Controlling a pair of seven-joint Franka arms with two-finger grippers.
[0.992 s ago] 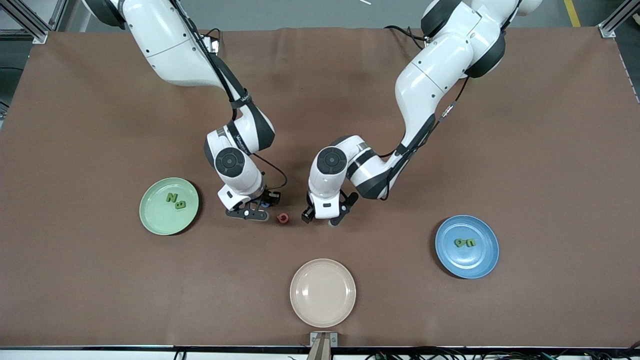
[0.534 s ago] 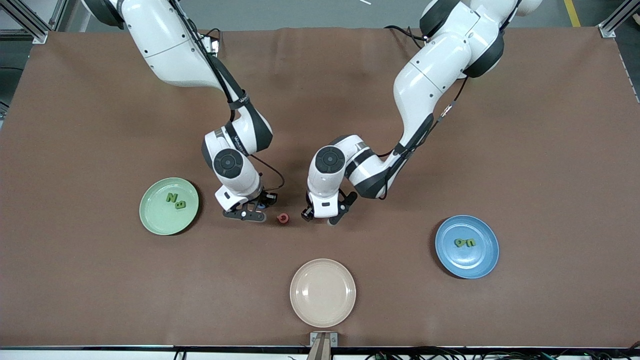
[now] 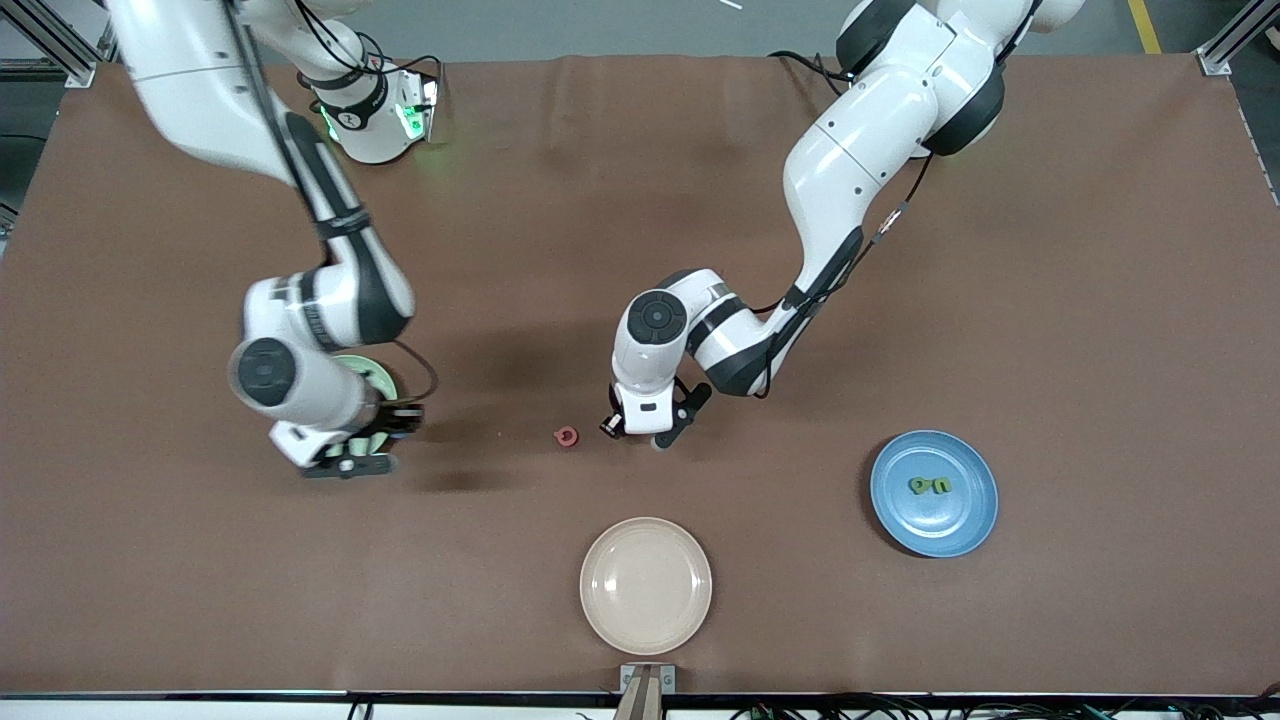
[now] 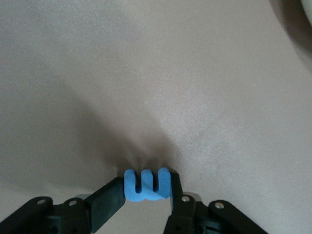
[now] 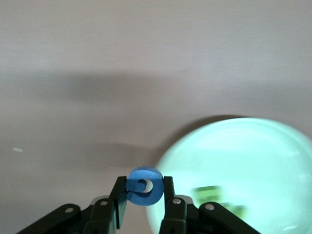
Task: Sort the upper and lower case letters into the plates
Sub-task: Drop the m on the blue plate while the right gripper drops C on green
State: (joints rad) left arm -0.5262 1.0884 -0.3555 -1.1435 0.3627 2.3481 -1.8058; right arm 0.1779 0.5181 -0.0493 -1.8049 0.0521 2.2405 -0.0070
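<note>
In the wrist views alone, each gripper's blue letter [image 4: 146, 185] [image 5: 144, 185] shows.

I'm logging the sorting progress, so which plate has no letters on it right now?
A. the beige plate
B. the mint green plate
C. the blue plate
A: the beige plate shows only a bare dish, the blue plate carries two green letters, and the right wrist view shows green letters on the mint green plate.
</note>
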